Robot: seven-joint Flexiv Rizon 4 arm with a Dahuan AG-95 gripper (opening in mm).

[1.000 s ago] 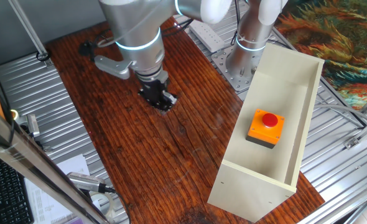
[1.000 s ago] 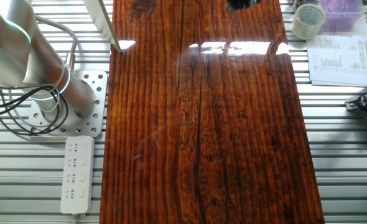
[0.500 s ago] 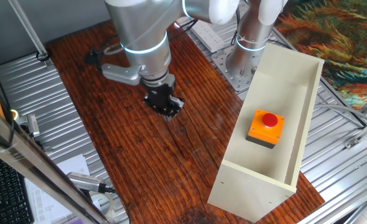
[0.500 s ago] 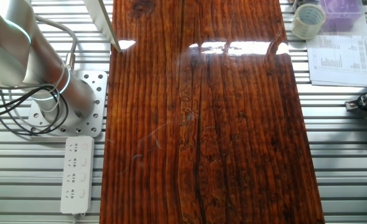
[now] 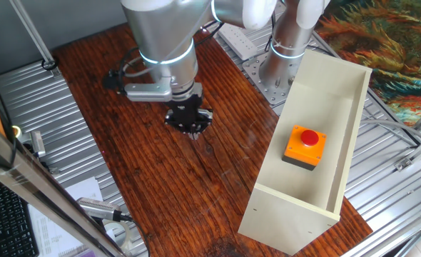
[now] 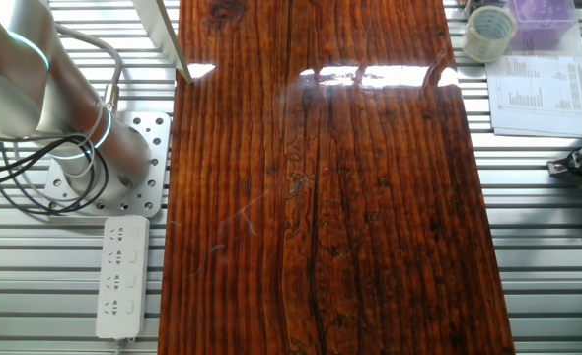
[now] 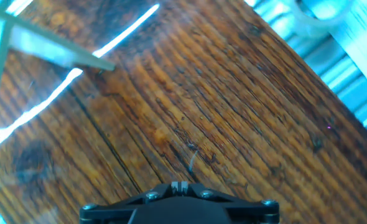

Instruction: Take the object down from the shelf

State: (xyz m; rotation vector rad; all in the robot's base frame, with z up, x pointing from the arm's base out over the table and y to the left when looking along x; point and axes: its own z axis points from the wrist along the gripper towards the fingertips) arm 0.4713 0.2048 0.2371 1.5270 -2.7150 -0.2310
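The orange box [image 5: 304, 147] with the red button sits inside the cream shelf [image 5: 337, 93], well off to the side of the claw [image 5: 190, 123], which hangs empty above the bare wooden table [image 5: 196, 185]; its fingers are pinched shut. My guess is the box is light, rigid plastic with smooth, maybe slippery sides. I'd pinch it across two flat opposite sides near the dark base and leave the button alone.

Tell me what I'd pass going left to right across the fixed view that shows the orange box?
Keyboard → claw → orange button box → far wall of the cream shelf holding it.
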